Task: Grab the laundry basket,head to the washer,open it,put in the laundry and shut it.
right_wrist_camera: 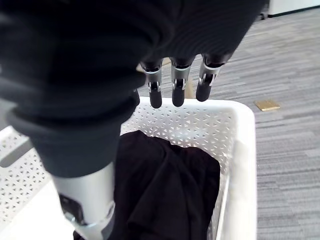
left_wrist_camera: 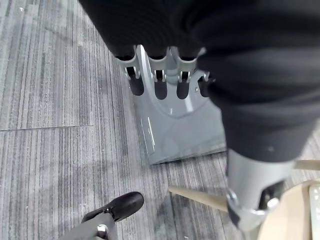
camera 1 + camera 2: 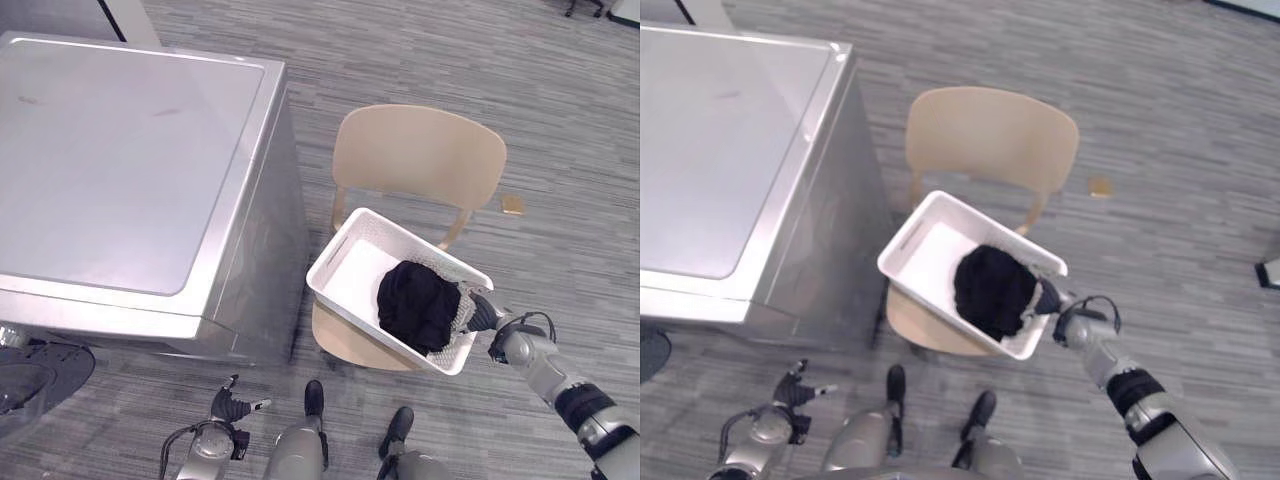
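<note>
Left hand (image 3: 232, 405) hanging slack-fingered low beside the open washer (image 3: 130, 180); right hand (image 1: 175, 85), fingers straight, over the white laundry basket (image 3: 345, 245) of black laundry (image 3: 417, 303) on the beige chair (image 3: 420, 155), where a one-sided lift might tip it onto grey carpet (image 3: 560, 120).

No readable text, labels or numbers on any surface

White laundry basket (image 3: 352, 262) — black laundry (image 3: 415, 303) inside — beside open washer (image 3: 120, 170).
</note>
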Robot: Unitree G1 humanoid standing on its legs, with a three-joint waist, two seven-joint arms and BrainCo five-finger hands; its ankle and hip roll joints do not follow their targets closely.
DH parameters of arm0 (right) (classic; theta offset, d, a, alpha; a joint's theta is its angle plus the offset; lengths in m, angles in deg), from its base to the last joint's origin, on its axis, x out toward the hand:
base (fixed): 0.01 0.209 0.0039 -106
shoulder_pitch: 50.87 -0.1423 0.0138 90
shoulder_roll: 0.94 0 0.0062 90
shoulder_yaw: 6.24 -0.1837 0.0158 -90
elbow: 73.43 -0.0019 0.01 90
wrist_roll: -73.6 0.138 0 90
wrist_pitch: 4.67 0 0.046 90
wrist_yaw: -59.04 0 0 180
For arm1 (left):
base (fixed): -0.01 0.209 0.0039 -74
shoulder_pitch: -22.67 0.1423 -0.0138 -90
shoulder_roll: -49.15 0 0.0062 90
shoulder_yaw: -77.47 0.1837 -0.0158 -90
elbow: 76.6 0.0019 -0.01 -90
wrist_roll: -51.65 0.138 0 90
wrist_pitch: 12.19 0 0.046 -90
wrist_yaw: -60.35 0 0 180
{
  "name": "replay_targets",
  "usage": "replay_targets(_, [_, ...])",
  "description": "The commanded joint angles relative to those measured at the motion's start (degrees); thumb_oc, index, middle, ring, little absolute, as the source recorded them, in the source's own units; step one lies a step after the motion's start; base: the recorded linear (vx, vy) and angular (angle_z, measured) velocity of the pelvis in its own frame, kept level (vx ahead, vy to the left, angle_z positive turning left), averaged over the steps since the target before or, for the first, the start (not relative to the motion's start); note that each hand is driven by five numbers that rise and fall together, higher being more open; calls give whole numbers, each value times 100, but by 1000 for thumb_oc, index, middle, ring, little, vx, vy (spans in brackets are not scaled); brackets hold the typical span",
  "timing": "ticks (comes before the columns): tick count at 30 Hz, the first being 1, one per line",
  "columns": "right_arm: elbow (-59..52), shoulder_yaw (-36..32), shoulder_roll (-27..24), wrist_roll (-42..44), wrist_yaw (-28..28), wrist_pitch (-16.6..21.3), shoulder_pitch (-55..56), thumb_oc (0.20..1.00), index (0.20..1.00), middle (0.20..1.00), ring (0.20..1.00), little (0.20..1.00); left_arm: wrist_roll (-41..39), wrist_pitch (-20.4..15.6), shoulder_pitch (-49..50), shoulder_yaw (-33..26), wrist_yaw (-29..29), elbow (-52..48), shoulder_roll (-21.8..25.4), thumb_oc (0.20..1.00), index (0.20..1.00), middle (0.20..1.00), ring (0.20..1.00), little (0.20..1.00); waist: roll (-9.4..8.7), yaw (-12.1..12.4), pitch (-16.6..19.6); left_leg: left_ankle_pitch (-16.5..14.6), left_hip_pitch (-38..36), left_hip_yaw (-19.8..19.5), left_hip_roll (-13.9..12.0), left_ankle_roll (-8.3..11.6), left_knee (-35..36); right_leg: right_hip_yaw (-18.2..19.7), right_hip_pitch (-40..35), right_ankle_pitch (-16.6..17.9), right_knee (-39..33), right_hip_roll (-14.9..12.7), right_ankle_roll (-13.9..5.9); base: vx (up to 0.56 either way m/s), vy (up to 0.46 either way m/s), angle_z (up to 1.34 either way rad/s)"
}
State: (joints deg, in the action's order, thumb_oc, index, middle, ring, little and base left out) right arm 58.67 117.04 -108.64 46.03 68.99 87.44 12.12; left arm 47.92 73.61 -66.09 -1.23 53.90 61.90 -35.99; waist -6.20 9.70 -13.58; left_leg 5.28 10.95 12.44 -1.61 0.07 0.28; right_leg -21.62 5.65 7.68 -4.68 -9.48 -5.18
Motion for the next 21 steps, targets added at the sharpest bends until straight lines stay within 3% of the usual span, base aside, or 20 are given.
replay_targets(1, [438, 288, -121, -259, 433, -177, -703, 1000, 1000, 1000, 1000, 1000, -196, -287, -409, 253, -211, 72, -73, 1000, 1000, 1000, 1000, 1000, 209, 202, -298, -202, 383, -501, -113, 308, -75, -32, 54, -1143, 761, 107, -195, -69, 13, 10])
replay_targets(7, [1773, 637, 154, -141, 706, -458, -1835, 1000, 1000, 1000, 1000, 1000, -651, -425, -732, 498, -412, -63, -48, 1000, 1000, 1000, 1000, 1000, 424, 457, -709, 74, 995, -721, -24, 347, -35, -113, 680, -1077, 950, 84, -186, -90, 19, 13])
replay_targets(13, [2365, 693, 339, 98, 742, -562, -2195, 1000, 1000, 1000, 1000, 1000, -823, -444, -974, 678, -470, -192, -70, 1000, 1000, 1000, 1000, 1000, 598, 603, -938, 235, 1361, -887, 29, 380, -14, -269, 1081, -1106, 1180, 28, -171, -59, -6, 19])
replay_targets(14, [2416, 691, 379, 142, 719, -576, -2209, 909, 909, 909, 909, 909, -828, -436, -1022, 706, -474, -201, -69, 1000, 1000, 1000, 1000, 1000, 626, 628, -970, 261, 1414, -922, 38, 386, -17, -291, 1126, -1121, 1229, 23, -165, -38, -26, 22])
replay_targets(15, [2476, 671, 440, 209, 709, -581, -2178, 511, 511, 511, 511, 511, -827, -428, -1071, 738, -469, -222, -69, 1000, 1000, 1000, 1000, 1000, 655, 655, -1005, 281, 1441, -954, 48, 395, -8, -327, 1143, -1139, 1249, 23, -164, -28, -34, 21])
replay_targets(16, [2479, 580, 490, 364, 699, -571, -2137, 200, 200, 200, 200, 200, -836, -422, -1094, 753, -471, -234, -84, 1000, 1000, 1000, 1000, 1000, 675, 666, -1026, 302, 1457, -981, 59, 401, 7, -362, 1165, -1149, 1282, 20, -164, -18, -27, 16])
replay_targets(21, [1847, 117, 614, 1139, 746, -414, -1752, 200, 200, 200, 200, 200, -824, -363, -1040, 685, -428, -251, -129, 1000, 1000, 1000, 1000, 1000, 644, 631, -993, 326, 1319, -1043, 82, 417, 145, -422, 1046, -1171, 1243, 30, -179, -4, -13, 19])
